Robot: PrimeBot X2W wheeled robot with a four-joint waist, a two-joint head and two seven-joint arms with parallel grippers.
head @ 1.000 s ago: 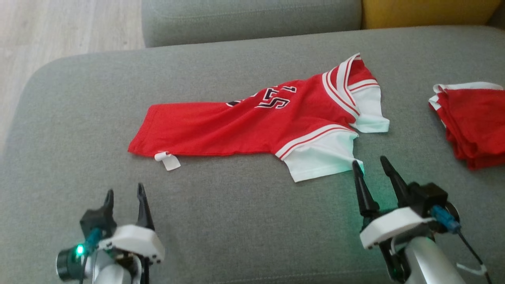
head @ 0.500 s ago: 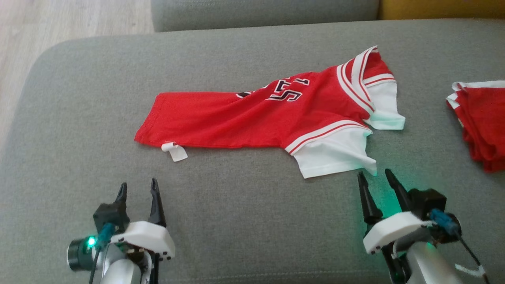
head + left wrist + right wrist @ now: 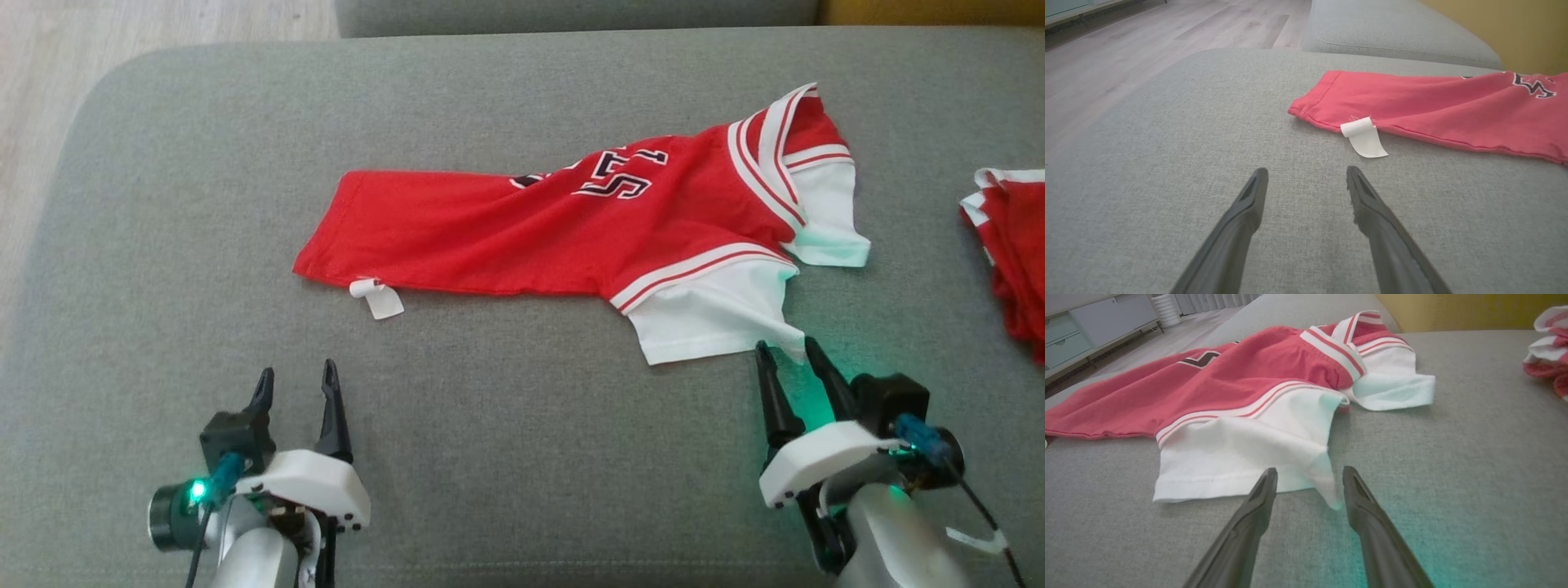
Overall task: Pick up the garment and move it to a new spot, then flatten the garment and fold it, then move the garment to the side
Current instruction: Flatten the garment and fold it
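Lettering [image 3: 612, 173] in black with a white outline crosses the chest of the garment [image 3: 490, 245], a red jersey with white sleeves and red-and-white striped trim. The characters sit partly under a fold and sideways in the head view, so no word can be read. A small white tag [image 3: 382, 299] curls out from the hem at the left end; no print shows on it. The garment lies stretched left to right across the middle of the grey cushion [image 3: 506, 441].

The left gripper [image 3: 297, 369] is spread wide over bare cushion, on the near side of the tag and apart from it. The right gripper [image 3: 786, 345] has its fingers parted, with the near corner of the white sleeve [image 3: 710, 314] lying between the tips and not pinched. A heap of red-and-white cloth [image 3: 1016, 245] sits at the far right edge.
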